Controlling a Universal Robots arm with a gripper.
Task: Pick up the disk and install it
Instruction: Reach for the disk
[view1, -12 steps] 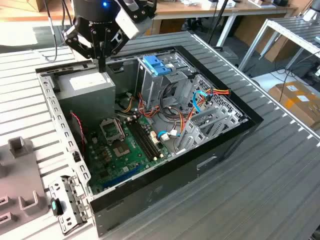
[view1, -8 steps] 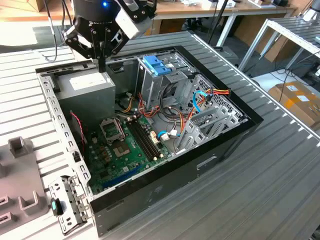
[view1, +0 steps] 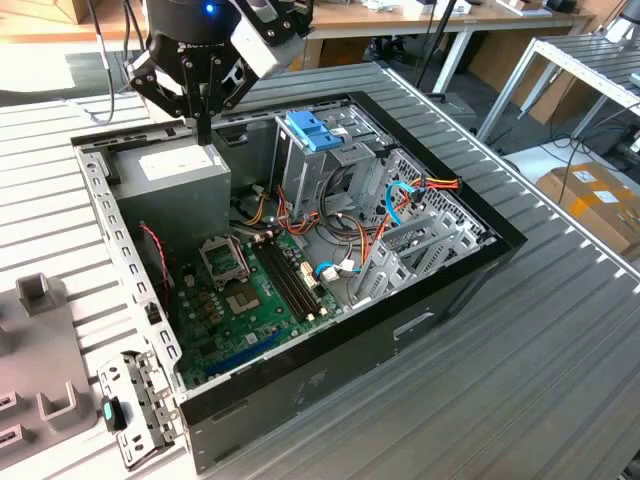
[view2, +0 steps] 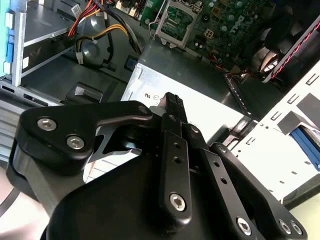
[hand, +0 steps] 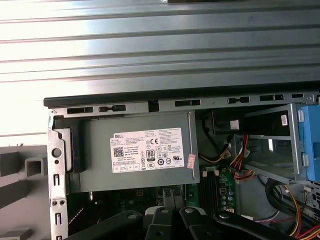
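Exterior view: your hand (view1: 205, 132) hangs over the power supply (view1: 170, 175), in the far corner of the open computer case (view1: 330, 350) on the exterior view's left. The fingers are closed tip to tip with nothing between them. The case sits mid-counter (view1: 540, 350). The drive cage (view1: 335, 175) with its blue latch (view1: 313, 130) stands just beside the supply.

Disk: I can't tell where it lies. It isn't in the hand, so I'd judge pick-up not yet done.

Second wrist view: hand (view2: 173, 102) closed, tips over the supply's top. I can't tell if they touch it.

First wrist view: the supply's label (hand: 147, 150) faces the camera, the case rim (hand: 175, 97) runs beyond it, and cables (hand: 240, 160) lie close by.

My take: spread the fingers fully before you reach the disk, grip its frame by the long sides, and stay off the rim and cables.
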